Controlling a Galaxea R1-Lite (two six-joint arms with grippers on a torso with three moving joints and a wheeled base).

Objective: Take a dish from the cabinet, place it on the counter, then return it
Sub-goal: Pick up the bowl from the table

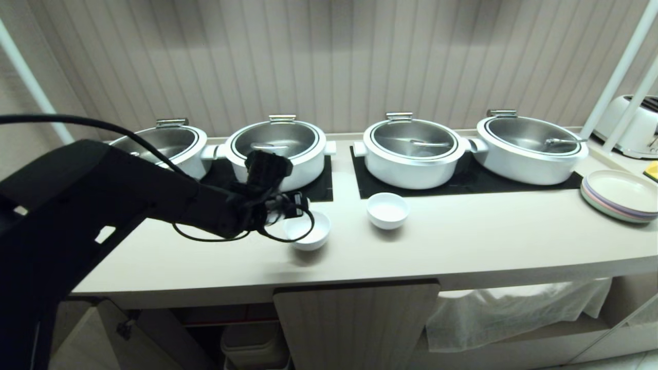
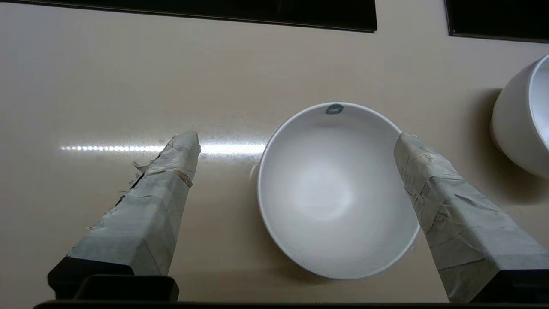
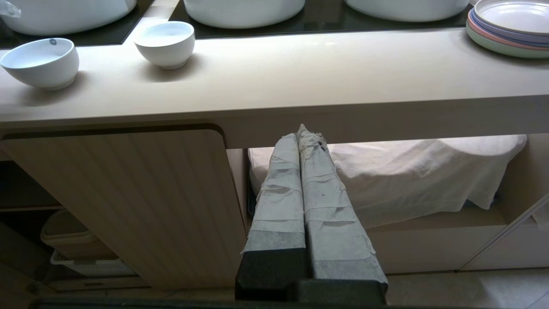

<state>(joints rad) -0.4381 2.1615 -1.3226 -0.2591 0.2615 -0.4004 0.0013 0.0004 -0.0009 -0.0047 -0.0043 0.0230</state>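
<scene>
Left gripper [image 2: 296, 141]: released, fingers spread wide, hanging over the desk [image 1: 462, 241]; one finger [image 2: 167, 180] stands clear of the dish [image 2: 334, 193], the other lies at its rim.

Dish: small white bowl, dark dot on its wall, upright on the desk near the front edge, at 9 o'clock from the plain bowl [image 1: 388, 209].

Step in hand, as we judge it: withdraw after setting the dish on the desk. We would clear the rim with the fingers before clenching, and leave the dish there.

Room: black mats [image 1: 318, 187] and pots [image 1: 280, 149] stand at 12 o'clock; the plain bowl is near at 3 o'clock; open desk lies at 9 o'clock. The rounded front edge is at 6 o'clock.

Right gripper [image 3: 302, 133]: clenched, empty, parked below the desk before the cabinet.
</scene>
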